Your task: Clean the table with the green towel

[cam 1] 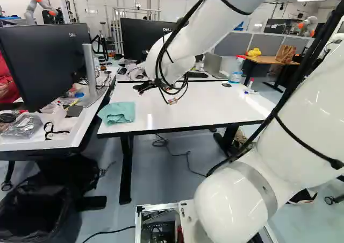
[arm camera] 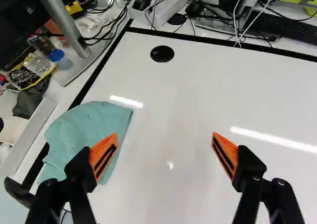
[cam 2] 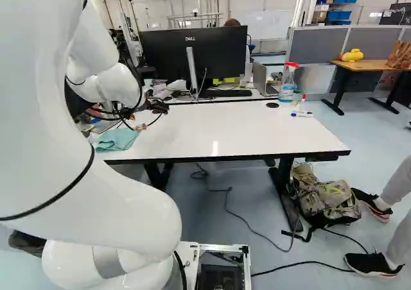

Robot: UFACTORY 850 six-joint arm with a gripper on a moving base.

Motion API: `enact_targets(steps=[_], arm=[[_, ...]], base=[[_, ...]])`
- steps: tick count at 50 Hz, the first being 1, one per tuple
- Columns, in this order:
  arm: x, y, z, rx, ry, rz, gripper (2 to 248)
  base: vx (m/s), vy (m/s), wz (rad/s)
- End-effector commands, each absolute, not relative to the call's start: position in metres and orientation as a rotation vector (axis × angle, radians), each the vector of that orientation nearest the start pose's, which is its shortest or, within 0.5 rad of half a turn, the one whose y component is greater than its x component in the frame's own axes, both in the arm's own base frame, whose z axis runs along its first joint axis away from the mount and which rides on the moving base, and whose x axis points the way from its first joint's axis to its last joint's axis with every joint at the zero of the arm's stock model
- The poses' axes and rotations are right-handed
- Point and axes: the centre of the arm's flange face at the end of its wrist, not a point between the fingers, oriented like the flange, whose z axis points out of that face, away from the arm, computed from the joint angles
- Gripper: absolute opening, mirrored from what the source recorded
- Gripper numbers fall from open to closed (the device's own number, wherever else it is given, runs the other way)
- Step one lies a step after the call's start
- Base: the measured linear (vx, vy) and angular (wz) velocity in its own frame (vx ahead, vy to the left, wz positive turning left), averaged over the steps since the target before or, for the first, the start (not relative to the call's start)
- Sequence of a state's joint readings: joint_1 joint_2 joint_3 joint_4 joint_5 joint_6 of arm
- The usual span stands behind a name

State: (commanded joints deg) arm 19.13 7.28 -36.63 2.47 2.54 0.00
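Note:
My gripper hangs over the left part of the white table, partly hidden by cables in the base views. In the wrist view the gripper is wide open, with only bare tabletop seen between its orange pads. The green towel lies crumpled at the table's left edge, below and beyond one finger, which covers a bit of it. In the left base view the towel lies at the table's front left corner.
A side desk with a monitor and clutter adjoins the table's left edge. Toward the back right stand a spray bottle and markers. Another monitor stands behind the table. A backpack and a person's feet are at the right.

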Motion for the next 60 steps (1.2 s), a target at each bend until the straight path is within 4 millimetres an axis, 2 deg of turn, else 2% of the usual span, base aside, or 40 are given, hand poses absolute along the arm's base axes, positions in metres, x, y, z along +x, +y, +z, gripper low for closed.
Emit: enact_targets(steps=[60], arm=[[0.409, 0.045, 0.485, -2.833, -0.093, -1.214, 247]], base=[[0.000, 0.000, 0.000]])
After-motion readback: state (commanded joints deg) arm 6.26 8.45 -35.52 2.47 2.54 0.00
